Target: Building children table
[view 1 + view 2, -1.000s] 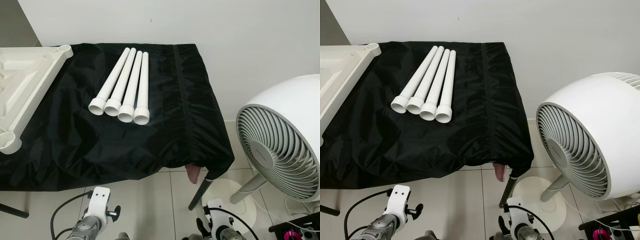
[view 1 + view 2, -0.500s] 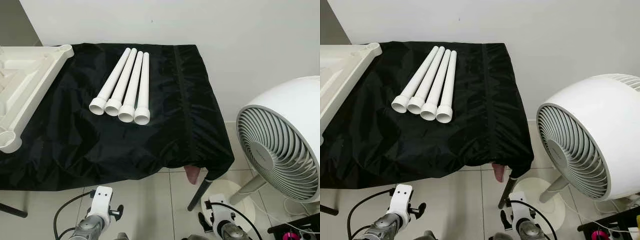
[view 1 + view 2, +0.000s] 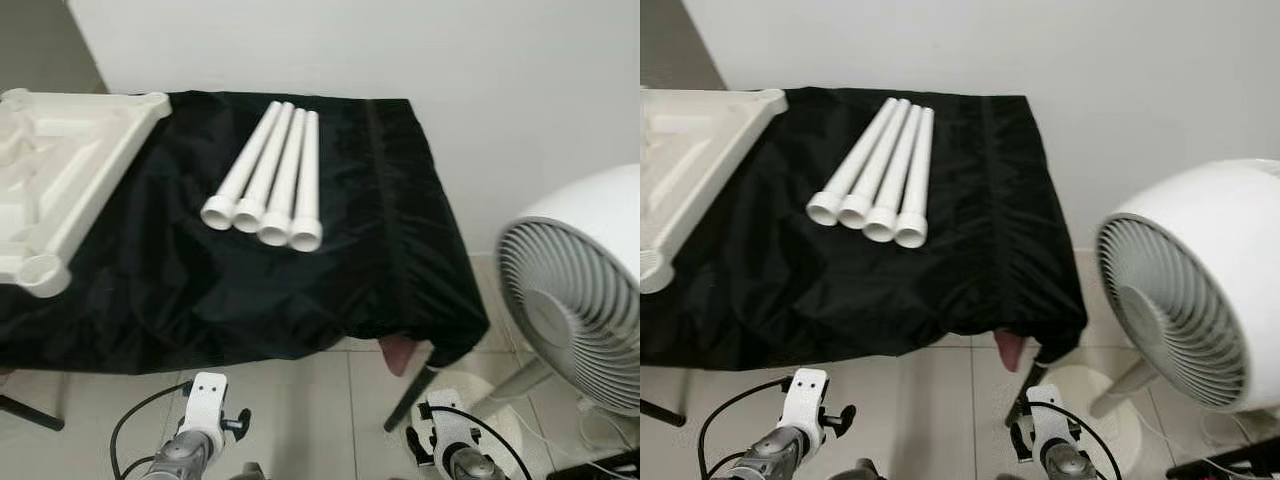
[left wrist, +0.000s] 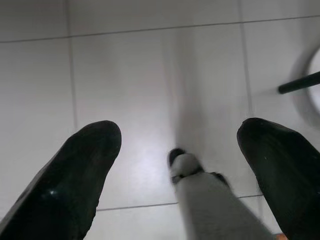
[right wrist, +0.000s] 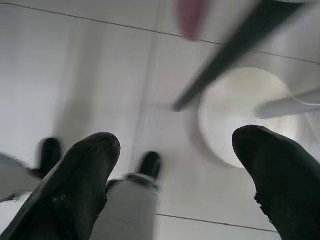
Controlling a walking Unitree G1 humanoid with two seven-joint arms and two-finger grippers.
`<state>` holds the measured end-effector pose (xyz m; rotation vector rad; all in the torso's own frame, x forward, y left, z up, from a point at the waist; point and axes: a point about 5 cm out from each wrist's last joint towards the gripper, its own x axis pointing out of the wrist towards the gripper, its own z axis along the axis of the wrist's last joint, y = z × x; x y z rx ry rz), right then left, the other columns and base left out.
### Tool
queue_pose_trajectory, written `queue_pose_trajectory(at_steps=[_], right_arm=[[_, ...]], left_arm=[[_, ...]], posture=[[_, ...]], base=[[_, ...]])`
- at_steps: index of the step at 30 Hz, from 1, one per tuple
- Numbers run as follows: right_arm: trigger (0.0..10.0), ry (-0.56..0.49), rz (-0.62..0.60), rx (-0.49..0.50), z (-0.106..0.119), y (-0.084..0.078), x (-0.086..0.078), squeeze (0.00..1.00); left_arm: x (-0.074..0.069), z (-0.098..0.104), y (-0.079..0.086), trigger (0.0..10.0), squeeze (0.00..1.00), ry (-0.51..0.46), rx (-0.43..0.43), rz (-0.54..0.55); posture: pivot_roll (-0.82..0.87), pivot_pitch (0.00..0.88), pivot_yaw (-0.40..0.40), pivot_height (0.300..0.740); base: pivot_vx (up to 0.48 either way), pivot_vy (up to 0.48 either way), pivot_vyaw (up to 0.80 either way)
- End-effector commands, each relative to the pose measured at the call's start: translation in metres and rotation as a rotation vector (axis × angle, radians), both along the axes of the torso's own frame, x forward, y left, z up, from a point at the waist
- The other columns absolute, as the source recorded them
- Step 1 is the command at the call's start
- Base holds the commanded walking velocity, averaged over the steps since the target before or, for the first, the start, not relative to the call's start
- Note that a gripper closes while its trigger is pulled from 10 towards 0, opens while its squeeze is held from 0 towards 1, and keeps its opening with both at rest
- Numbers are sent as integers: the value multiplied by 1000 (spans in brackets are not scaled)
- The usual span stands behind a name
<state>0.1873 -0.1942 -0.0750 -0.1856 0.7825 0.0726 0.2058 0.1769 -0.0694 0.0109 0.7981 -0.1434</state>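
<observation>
- Left eye view shows a worktop (image 3: 150,300) draped in a black cloth (image 3: 330,270), standing against a white wall (image 3: 450,60)
- Four white table legs (image 3: 268,180) lie side by side on the cloth, touching one another, near the middle of the worktop; their flared open ends point toward the robot and their slim ends toward the wall
- A cream plastic tabletop (image 3: 60,180) lies upside down on the robot's left part of the worktop, its ribbed underside up, with a round leg socket (image 3: 42,270) at its near corner; it is well apart from the legs
- At the near right corner the cloth hangs over the edge, a pinkish piece (image 3: 398,352) shows under it, and a dark worktop leg (image 3: 408,398) slants down to the tiled floor (image 3: 300,410)
- A white fan (image 3: 1195,290) on a round base (image 3: 1095,395) stands on the floor to the right of the worktop
- Both silver arms hang low in front of the worktop, above the floor, well short of the parts
- Left wrist view: the left gripper (image 4: 180,145) is spread wide and holds nothing, its black fingers (image 4: 75,175) over pale tiles; the picture is blurred
- Right wrist view: the right gripper (image 5: 175,150) is also spread wide and empty, with the fan's round base and the dark worktop leg beyond it, blurred
</observation>
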Motion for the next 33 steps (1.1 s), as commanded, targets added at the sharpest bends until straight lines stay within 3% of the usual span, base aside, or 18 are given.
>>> queue_pose_trajectory(at_steps=[1, 25, 33], right_arm=[[10000, 33, -10, 5, -4, 0, -7, 0], [10000, 82, 28, -6, -10, 1, -18, 0], [10000, 89, 59, -16, -10, 2, -18, 0]], left_arm=[[-1, -1, 1, 10000, 0, 13, 21, 30], [-12, -7, 2, 10000, 0, 35, 26, 46], [-12, -6, 0, 10000, 0, 19, 32, 9]], posture=[[-23, 0, 46, 740], [8, 0, 15, 740], [16, 0, 10, 740]], base=[[0, 345, 0], [0, 345, 0], [0, 0, 0]])
